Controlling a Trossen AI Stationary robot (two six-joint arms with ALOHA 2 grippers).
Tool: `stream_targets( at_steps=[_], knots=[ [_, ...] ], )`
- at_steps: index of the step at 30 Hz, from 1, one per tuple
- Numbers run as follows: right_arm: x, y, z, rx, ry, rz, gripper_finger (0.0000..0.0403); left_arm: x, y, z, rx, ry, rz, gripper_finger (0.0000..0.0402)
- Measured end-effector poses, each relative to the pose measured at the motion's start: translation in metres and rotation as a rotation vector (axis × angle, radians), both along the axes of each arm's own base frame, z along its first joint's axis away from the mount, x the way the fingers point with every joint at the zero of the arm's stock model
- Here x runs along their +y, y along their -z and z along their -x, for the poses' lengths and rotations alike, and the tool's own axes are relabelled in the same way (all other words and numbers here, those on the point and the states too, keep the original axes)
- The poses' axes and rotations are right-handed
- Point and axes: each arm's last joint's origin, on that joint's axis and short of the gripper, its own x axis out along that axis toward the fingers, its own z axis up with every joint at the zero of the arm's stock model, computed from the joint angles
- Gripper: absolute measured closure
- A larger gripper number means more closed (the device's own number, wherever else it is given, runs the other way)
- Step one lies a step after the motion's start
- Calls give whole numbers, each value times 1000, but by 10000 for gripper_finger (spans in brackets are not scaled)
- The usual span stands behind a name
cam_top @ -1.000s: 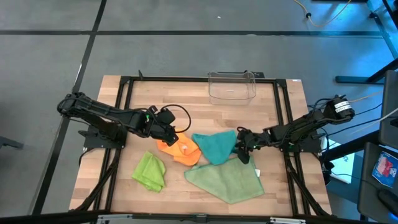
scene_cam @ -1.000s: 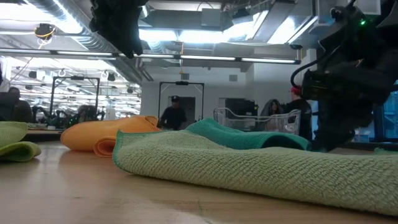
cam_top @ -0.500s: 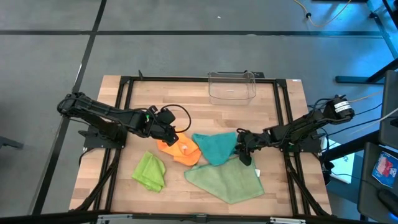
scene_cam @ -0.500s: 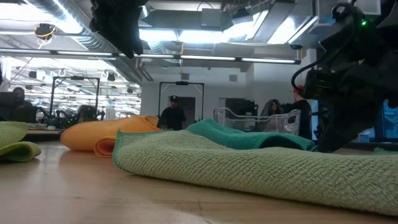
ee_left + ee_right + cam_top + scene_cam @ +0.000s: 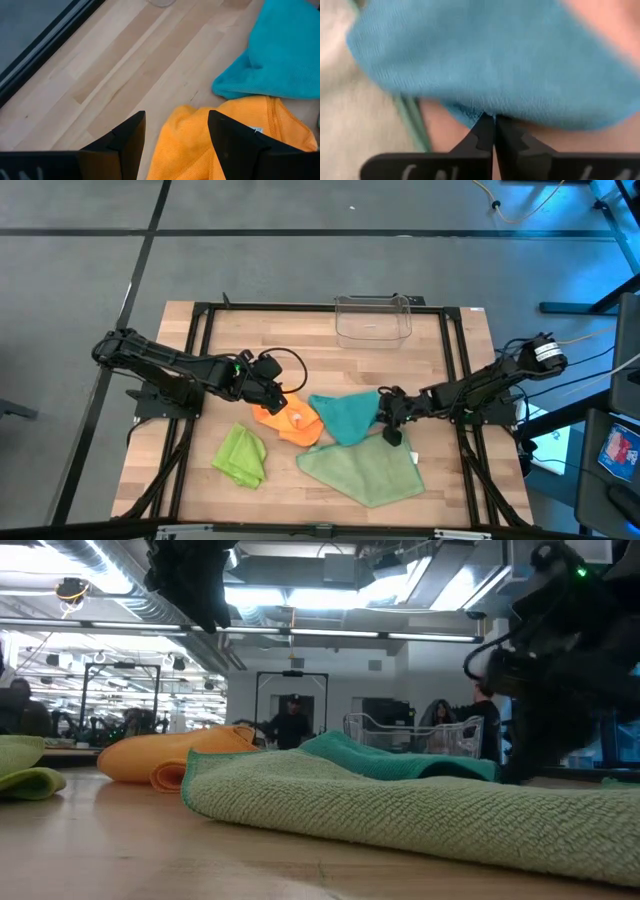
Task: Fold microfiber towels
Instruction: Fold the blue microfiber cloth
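Now right fingers (image 5: 494, 131) pinching teal towel (image 5: 510, 65)

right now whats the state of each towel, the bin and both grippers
orange towel: crumpled, under left gripper
teal towel: loosely bunched, edge pinched
lime towel: crumpled, untouched
sage towel: spread, not folded
clear bin: upright, looks empty
left gripper: fingers open, holding nothing
right gripper: fingers shut on teal towel
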Motion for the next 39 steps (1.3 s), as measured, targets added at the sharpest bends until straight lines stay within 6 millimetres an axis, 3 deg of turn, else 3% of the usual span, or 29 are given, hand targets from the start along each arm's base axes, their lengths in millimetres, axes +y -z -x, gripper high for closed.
stream_targets(
  at_steps=[5, 8, 15, 17, 22, 24, 27, 29, 32, 34, 36, 39],
  knots=[
    [1, -37, -26, 36, -9, 265, 399, -1, -1, -3, -30, 0, 8, 195],
    [-1, -71, -41, 60, 60, 472, 400, -1, -2, -5, -65, -1, 16, 195],
    [-11, -147, -50, 142, 327, 1045, 401, -2, -4, -9, -106, 0, 25, 195],
    [-10, -164, -54, 187, 200, 1039, 401, -2, -4, -9, -109, 0, 26, 195],
    [-6, -198, -65, 130, -212, 768, 401, -2, -5, -9, -114, -10, 4, 195],
    [-9, -215, -67, 82, -112, 795, 401, -1, -5, -9, -117, -18, -12, 195],
    [-16, -236, -64, 83, 146, 970, 401, -1, -5, -9, -123, -27, -30, 195],
    [-16, -246, -60, 113, 48, 949, 401, -1, -6, -10, -132, -30, -34, 195],
    [-10, -255, -59, 66, -253, 709, 401, -1, -7, -11, -148, -32, -34, 195],
    [-10, -260, -62, 10, -160, 683, 401, -1, -7, -11, -148, -32, -34, 195],
    [-15, -263, -59, 42, 13, 789, 401, -1, -7, -11, -148, -32, -35, 195],
    [-18, -256, -54, 120, -129, 732, 401, -1, -7, -11, -150, -35, -40, 195]
  ],
)
